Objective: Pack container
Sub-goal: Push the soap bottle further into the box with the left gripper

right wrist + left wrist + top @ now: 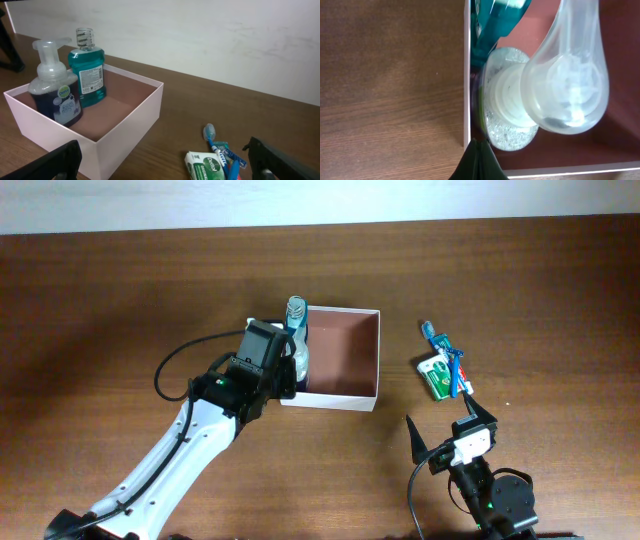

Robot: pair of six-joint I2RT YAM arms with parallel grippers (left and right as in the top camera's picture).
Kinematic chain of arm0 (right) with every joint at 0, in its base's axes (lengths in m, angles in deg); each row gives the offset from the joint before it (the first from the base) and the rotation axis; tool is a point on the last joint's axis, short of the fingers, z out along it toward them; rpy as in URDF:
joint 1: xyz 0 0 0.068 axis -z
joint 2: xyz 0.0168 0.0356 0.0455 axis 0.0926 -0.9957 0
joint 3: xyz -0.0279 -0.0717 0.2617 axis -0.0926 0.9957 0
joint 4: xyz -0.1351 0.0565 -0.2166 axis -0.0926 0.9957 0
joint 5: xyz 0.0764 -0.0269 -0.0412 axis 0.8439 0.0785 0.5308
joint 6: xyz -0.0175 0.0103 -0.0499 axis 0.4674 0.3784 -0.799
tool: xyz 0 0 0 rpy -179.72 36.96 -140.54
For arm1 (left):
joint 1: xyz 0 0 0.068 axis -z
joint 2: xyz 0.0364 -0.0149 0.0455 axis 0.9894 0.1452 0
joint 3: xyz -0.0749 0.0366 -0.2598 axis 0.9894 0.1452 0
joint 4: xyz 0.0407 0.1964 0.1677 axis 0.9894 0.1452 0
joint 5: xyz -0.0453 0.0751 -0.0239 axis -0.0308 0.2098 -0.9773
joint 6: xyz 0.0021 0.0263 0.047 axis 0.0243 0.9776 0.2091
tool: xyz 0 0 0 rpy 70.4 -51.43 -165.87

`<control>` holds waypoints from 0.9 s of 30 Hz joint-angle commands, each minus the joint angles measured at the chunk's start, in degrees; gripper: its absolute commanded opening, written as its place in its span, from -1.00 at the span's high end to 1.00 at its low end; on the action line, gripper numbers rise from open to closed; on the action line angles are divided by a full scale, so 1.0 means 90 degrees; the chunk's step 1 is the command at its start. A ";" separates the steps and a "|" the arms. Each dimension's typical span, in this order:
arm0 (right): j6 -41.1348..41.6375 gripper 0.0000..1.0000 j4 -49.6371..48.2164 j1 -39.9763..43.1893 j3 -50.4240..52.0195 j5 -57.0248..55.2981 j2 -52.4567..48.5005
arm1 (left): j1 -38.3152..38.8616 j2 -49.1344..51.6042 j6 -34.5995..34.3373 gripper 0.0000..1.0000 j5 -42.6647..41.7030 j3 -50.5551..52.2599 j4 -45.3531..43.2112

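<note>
The container (345, 350) is a white-walled box with a pinkish-brown inside, at mid table. A teal mouthwash bottle (297, 315) and a clear pump bottle (300, 362) stand upright in its left side; both also show in the right wrist view, the mouthwash (87, 70) and the pump bottle (55, 95). My left gripper (477, 155) is shut, its tips at the container's left wall (466, 75), next to the pump bottle (565, 85) and not holding it. My right gripper (167, 165) is open and empty, low at the front right (445, 428).
A green and white soap pack (436, 376) and a blue toothbrush (442, 348) lie on the wooden table right of the container, just ahead of my right gripper; the soap pack (207, 167) and the toothbrush (216, 145) also show in its wrist view. A white wall lies beyond the table's far edge.
</note>
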 commanded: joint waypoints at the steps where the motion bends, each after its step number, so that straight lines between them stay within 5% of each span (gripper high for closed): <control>1: -0.0027 -0.98 0.0039 0.0049 0.0029 0.0017 0.0019 | -0.0010 -0.0092 0.0070 0.99 0.0032 0.0019 0.0046; 7: -0.0027 -0.97 0.0039 0.0049 0.0029 0.0017 0.0019 | -0.0010 -0.0085 -0.0704 0.99 0.1141 0.0019 0.0374; 27: -0.0027 -0.97 0.0039 0.0049 0.0029 0.0017 0.0019 | -0.0010 0.0415 -0.1637 0.99 0.0835 0.0024 0.0053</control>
